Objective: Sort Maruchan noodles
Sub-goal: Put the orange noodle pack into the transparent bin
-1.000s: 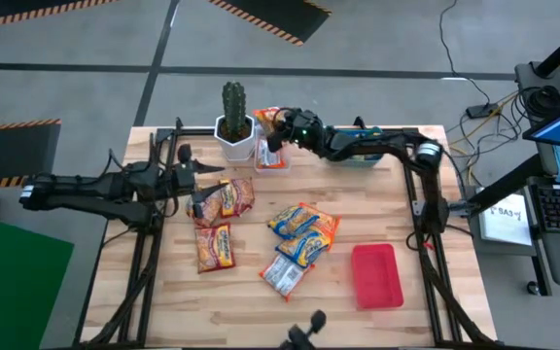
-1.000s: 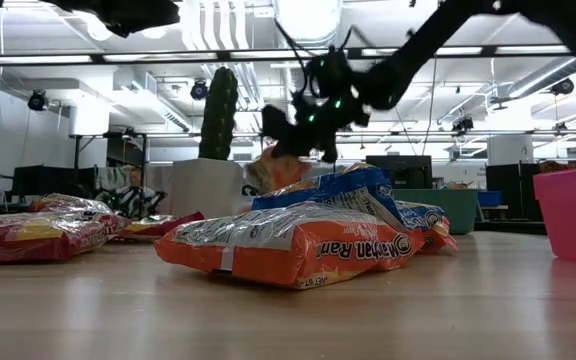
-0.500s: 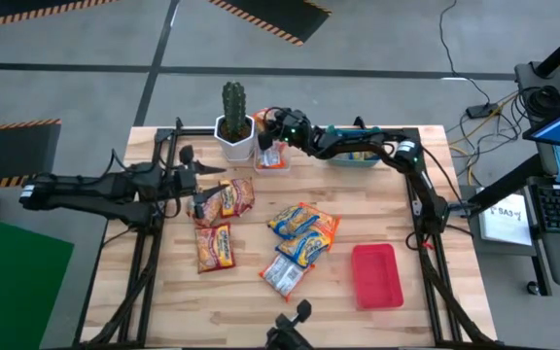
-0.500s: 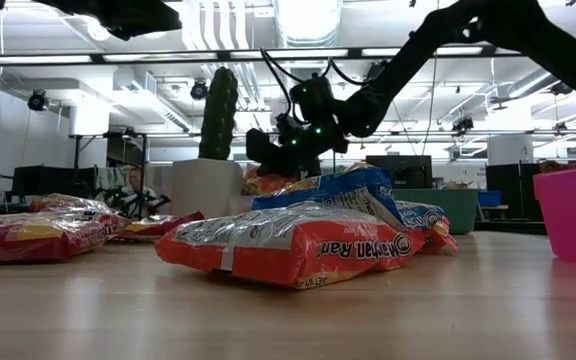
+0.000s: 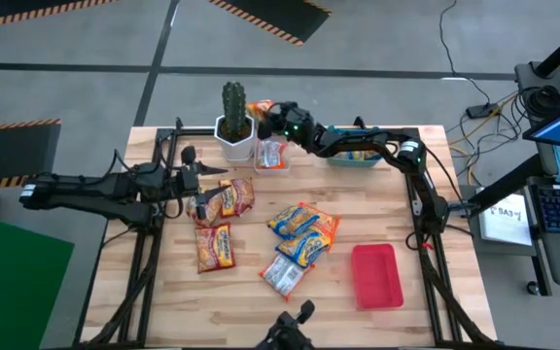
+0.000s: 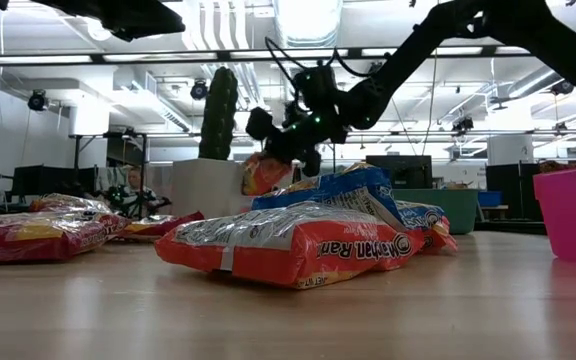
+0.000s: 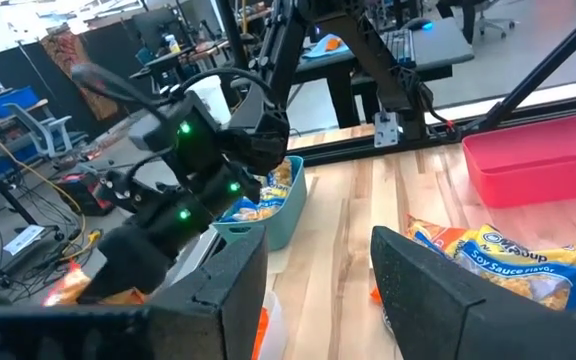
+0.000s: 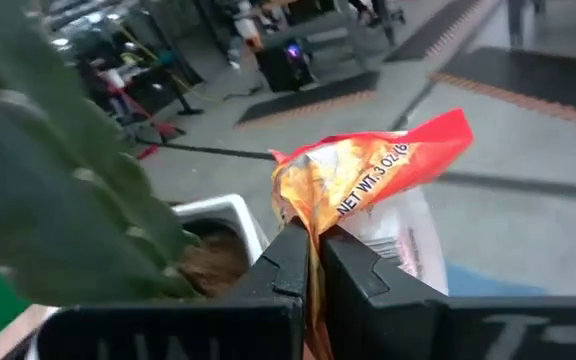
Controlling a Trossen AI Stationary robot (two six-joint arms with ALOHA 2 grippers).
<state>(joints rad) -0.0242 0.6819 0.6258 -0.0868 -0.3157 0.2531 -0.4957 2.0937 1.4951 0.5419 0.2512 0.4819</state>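
My right gripper [image 5: 272, 115] reaches level across the table's far side, next to the cactus [image 5: 233, 102] in its white pot. It is shut on an orange noodle packet [image 8: 368, 175]. Another packet [image 5: 272, 154] lies in a clear bin below it. More packets lie in the middle [image 5: 302, 233] and at the left [image 5: 214, 246]. My left gripper [image 5: 200, 187] hangs open above the left-hand packets [image 5: 229, 198], with nothing between its fingers [image 7: 318, 280]. My right gripper pinches the orange packet by a crinkled edge [image 8: 308, 215] between its two shut fingers. The fingers come level from the table's right side. The packet [image 6: 265, 172] is lifted clear of the table, and its free part hangs down below the fingers.
A teal bin [image 5: 356, 157] holding packets stands at the far right, under my right arm. A red tray [image 5: 377, 275] sits at the near right. The white pot [image 5: 233, 139] stands close beside the held packet. Bare wood lies along the near edge.
My right gripper has carried the orange packet a little toward the table's left and far edge, closer to the cactus, and its wrist has rolled. The packet stays clear of the table.
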